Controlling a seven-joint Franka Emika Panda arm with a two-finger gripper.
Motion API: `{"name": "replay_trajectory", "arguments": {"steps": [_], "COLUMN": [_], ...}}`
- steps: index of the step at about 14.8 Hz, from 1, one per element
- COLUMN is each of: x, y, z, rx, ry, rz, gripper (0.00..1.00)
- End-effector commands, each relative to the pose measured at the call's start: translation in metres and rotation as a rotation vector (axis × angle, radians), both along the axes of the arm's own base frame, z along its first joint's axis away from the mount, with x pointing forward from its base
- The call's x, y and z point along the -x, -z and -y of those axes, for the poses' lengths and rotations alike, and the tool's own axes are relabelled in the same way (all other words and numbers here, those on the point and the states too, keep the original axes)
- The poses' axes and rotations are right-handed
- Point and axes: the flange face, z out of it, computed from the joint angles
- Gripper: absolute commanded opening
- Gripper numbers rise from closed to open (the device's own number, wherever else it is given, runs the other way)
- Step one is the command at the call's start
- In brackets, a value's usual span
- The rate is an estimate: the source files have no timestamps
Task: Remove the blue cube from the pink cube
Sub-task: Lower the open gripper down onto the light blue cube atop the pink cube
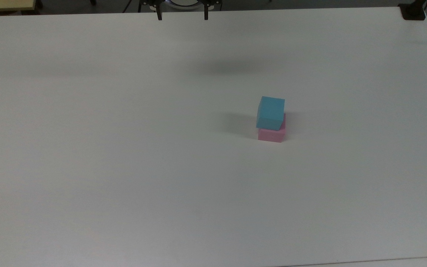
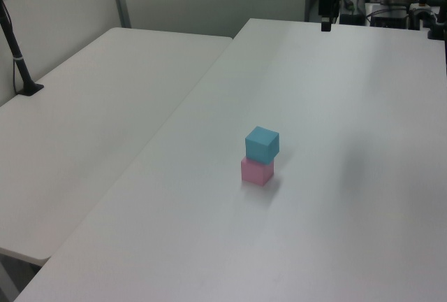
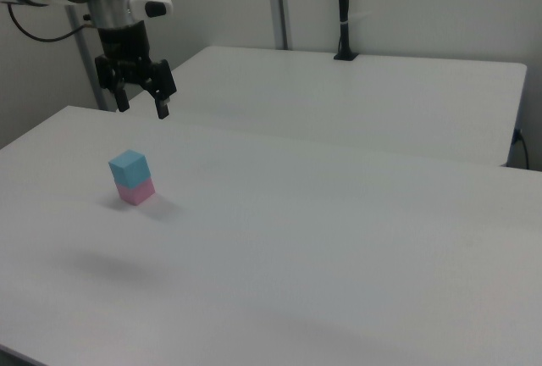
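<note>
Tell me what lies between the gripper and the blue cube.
Nothing: in the right view, bare white table separates the open gripper, held up in the air, from the blue cube atop the pink cube.

1. One small light blue matte cube [image 1: 271,112] [image 2: 262,144] [image 3: 128,166].
2. One small pale pink matte cube [image 1: 271,135] [image 2: 256,171] [image 3: 135,191].
3. Two white rectangular tables: one bearing the cubes [image 2: 335,197] [image 3: 339,239] [image 1: 124,148], one beside it [image 2: 91,106] [image 3: 373,103].
4. One black two-finger gripper [image 3: 143,104] [image 1: 182,15], two fingers counted.
5. One black upright post clamped on the second table [image 3: 343,10] [image 2: 15,50].
</note>
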Motion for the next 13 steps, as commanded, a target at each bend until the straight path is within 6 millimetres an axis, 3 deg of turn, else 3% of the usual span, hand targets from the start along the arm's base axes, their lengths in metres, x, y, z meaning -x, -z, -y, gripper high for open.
{"name": "replay_trajectory", "arguments": {"steps": [1,9,13], "x": [0.002,0.001,-0.016], "y": [-0.002,-0.004,0.014], "z": [0.017,0.020,0.002], "rx": [-0.002,-0.003,-0.015], "ry": [-0.017,-0.008,0.072], "rz": [0.003,0.011,0.027], "gripper": [1.00,1.00,1.00]}}
